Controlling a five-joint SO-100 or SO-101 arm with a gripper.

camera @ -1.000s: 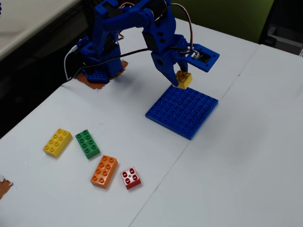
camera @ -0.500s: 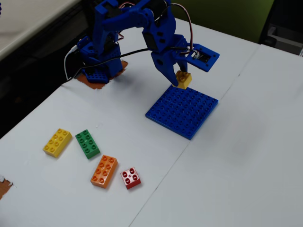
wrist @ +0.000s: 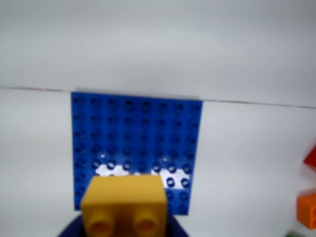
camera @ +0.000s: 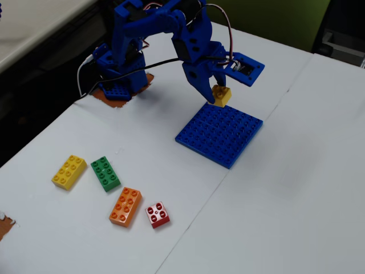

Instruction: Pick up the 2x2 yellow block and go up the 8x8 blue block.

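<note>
We held the 2x2 yellow block (camera: 222, 95) clenched in the claw (camera: 217, 96), lifted clear above the near edge of the 8x8 blue block (camera: 220, 133) on the table (camera: 296, 188), presumably so it could go down onto the studs. The small yellow brick showed two studs in the wrist view (wrist: 123, 205).

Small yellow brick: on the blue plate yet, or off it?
Off. In the fixed view the gripper holds the small yellow brick above the blue plate's far edge; the wrist view shows plate studs beyond it.
</note>
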